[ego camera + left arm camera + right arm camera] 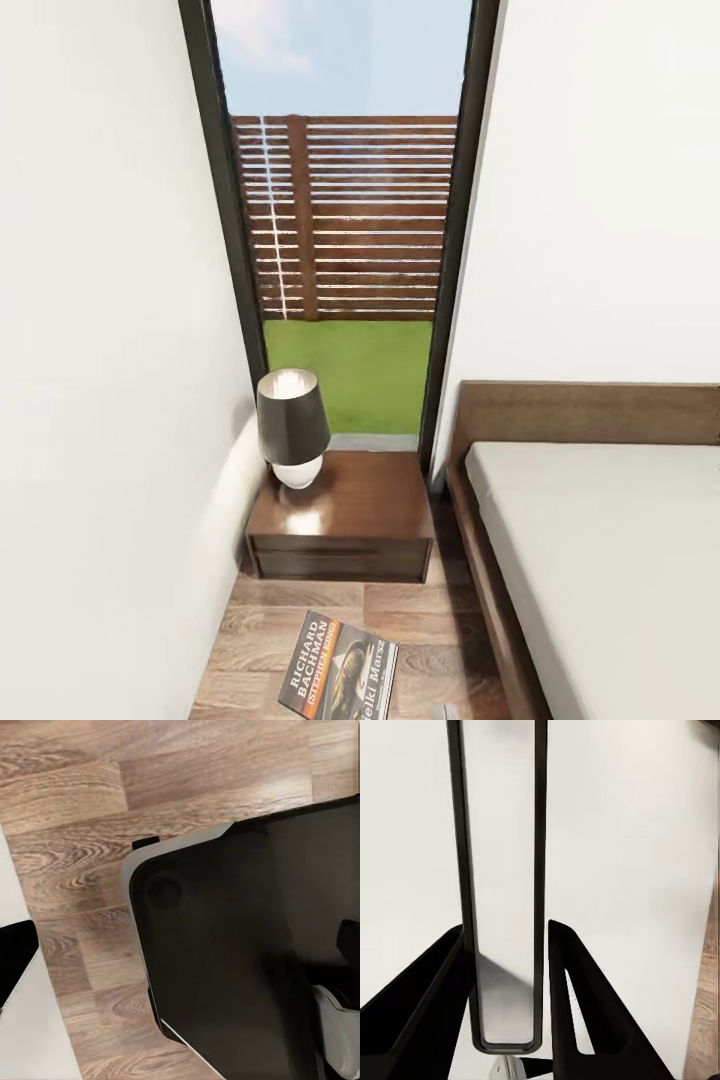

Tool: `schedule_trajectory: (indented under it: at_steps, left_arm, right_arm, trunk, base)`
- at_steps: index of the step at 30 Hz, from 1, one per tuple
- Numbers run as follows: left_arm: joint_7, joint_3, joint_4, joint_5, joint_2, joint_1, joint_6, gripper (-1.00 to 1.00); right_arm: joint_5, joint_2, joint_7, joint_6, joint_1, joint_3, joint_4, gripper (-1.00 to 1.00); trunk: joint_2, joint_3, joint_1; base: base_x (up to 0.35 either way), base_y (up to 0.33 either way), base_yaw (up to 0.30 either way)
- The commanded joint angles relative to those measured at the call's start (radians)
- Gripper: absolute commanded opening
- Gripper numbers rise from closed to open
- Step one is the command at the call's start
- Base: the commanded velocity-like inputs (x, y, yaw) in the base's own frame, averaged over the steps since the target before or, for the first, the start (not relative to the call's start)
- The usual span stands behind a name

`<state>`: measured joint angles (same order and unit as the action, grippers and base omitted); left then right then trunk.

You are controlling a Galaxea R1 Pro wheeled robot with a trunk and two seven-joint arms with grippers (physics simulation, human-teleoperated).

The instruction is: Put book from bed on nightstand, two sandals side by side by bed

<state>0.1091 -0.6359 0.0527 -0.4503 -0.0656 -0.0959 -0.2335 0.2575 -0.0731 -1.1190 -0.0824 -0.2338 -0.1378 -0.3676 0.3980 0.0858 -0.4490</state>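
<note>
Black fingers (420,1005) of the right gripper (506,997) hold the book edge-on between them. Whether the left gripper is open or closed cannot be told. Glossy and thin, the book (338,668) is held above the wood-plank floor (440,640) before the boxy nightstand (345,525), which bears a dark-shaded lamp (292,425); the pale-mattressed bed (600,540) stands alongside.

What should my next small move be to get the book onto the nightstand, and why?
Probably carry the book in the right gripper toward the nightstand top. Its fingers are closed on the book's two covers. The book appears to be held above the floor just in front of the nightstand, whose top has bare room beside the lamp.
</note>
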Motion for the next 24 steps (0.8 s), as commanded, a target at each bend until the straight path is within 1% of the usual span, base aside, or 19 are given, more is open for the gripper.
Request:
schedule_trajectory:
  at_steps: [1,11,24]
  left_arm:
    - [0.004,-0.007,-0.001,-0.01,0.0,-0.001,-0.003,1.0]
    - [0.004,-0.007,-0.001,-0.01,0.0,-0.001,-0.003,1.0]
    - [0.004,-0.007,-0.001,-0.011,0.0,-0.001,-0.003,1.0]
  right_arm:
    - [0.005,-0.001,-0.004,-0.008,-0.001,-0.003,0.0,-1.0]
    - [0.005,-0.002,-0.003,-0.008,-0.001,-0.003,0.0,-1.0]
    - [0.005,-0.002,-0.002,-0.009,-0.001,-0.003,0.0,-1.0]
  trunk:
    - [0.002,0.002,-0.001]
    - [0.002,0.002,-0.001]
    - [0.002,0.002,-0.001]
  base:
    - [0.258,-0.099,-0.059]
    - [0.257,-0.087,-0.026]
    - [0.257,-0.016,-0.002]
